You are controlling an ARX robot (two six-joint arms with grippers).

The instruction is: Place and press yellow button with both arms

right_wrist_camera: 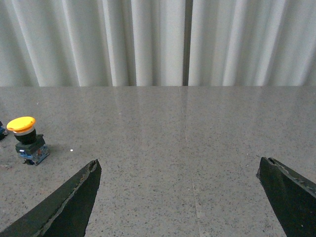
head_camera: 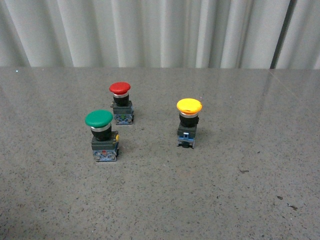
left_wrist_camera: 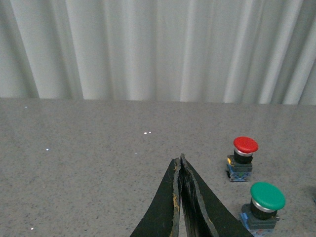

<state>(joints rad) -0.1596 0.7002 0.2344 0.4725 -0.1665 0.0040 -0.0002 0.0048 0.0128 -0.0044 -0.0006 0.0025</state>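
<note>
The yellow button (head_camera: pixel 189 121) stands upright on the grey table, right of centre in the front view, with a yellow cap, black body and blue-grey base. The right wrist view shows the same yellow button (right_wrist_camera: pixel 26 139) far off to one side of my right gripper (right_wrist_camera: pixel 178 165), which is open wide with only bare table between its fingers. My left gripper (left_wrist_camera: pixel 179 160) is shut with nothing held, its tips pressed together above bare table. Only a bit of my left arm appears in the front view, at the bottom-left corner.
A green-capped button (head_camera: pixel 102 135) stands at the front left and a red-capped button (head_camera: pixel 121 102) behind it. Both show in the left wrist view, the green button (left_wrist_camera: pixel 263 207) and the red button (left_wrist_camera: pixel 242 159) beside my left gripper. Pleated white curtains (head_camera: pixel 150 30) close the far edge.
</note>
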